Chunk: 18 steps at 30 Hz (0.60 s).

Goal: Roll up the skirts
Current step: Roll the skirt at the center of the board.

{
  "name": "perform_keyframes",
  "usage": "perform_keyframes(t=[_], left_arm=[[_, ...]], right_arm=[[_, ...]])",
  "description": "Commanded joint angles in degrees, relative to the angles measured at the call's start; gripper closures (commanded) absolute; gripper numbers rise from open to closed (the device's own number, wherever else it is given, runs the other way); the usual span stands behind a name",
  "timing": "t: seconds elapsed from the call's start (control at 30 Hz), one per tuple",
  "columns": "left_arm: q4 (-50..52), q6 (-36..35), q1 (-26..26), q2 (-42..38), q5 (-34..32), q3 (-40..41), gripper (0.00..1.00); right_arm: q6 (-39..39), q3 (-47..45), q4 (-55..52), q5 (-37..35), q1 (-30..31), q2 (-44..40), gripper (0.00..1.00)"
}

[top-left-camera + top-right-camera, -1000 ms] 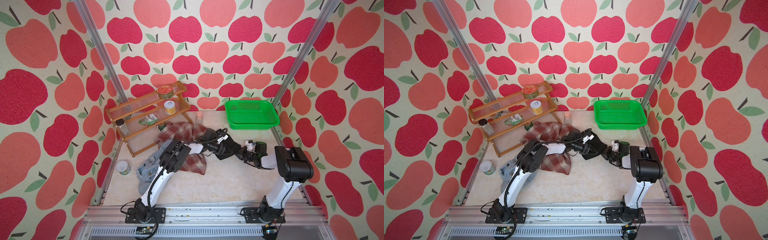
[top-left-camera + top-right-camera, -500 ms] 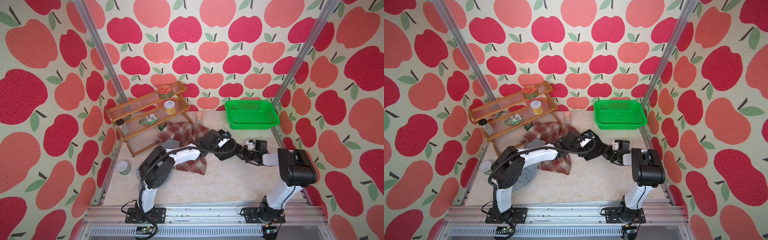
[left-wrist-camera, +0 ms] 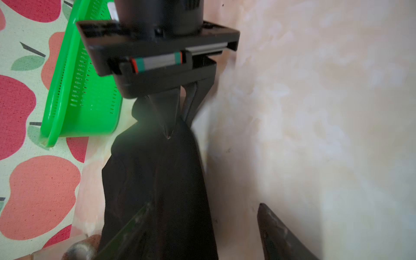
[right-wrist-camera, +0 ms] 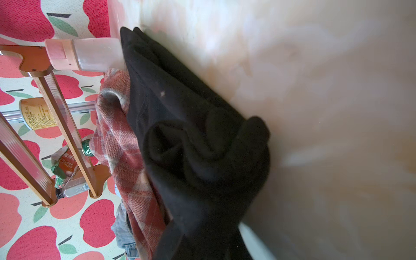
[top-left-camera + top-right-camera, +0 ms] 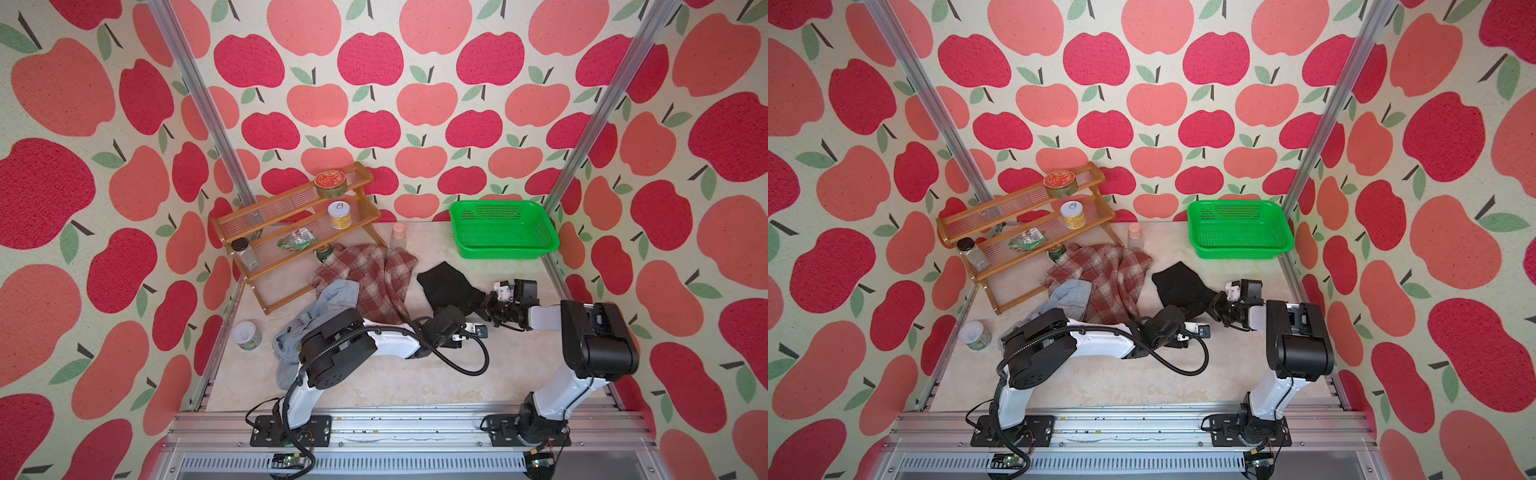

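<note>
- Skirt of plain black cloth [image 5: 446, 286] lies bunched on the pale marbled bench [image 5: 415, 382], right of centre, nearer than and apart from the green plastic mesh basket [image 5: 503, 253] at far right.
- Right gripper [image 3: 168, 132], reaching in from the right, has its jaws pinched together on the black skirt's near right corner.
- Left gripper [image 3: 204, 206] is spread wide at the skirt's near edge, with one finger [image 3: 130, 227] over the black cloth and the other over bare bench; it grips nothing.
- Red-brown and cream plaid skirt [image 5: 374, 278] is spread just left of the black one, its far edge by the foot of the stepped wooden rack [image 5: 286, 300].
- Light blue denim skirt [image 5: 332, 297] lies crumpled further left and nearer, touching the plaid skirt's left edge and partly hidden under the left arm.
</note>
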<state>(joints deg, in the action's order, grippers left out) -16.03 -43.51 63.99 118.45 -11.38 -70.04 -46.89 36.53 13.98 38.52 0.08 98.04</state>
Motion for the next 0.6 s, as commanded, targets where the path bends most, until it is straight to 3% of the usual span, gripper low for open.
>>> perform_keyframes(t=[0.0,0.37,0.5,0.57], left_arm=[[1.6,-2.2,0.1,2.9,-3.2,-2.6,0.26],[7.1,-3.6,0.2,10.9,-9.8,-10.0,0.28],[10.1,-6.6,0.4,14.8,-14.3,-13.3,0.36],[12.1,-6.7,0.4,15.8,-15.0,-14.2,0.46]], right_arm=[[1.8,1.0,-3.0,0.3,-0.7,-2.0,1.0],[2.3,1.3,-4.5,1.4,-1.6,-3.2,1.0],[2.3,1.4,-5.3,2.2,-2.3,-4.3,1.0],[2.8,1.8,-6.1,2.5,-2.5,-4.7,1.0]])
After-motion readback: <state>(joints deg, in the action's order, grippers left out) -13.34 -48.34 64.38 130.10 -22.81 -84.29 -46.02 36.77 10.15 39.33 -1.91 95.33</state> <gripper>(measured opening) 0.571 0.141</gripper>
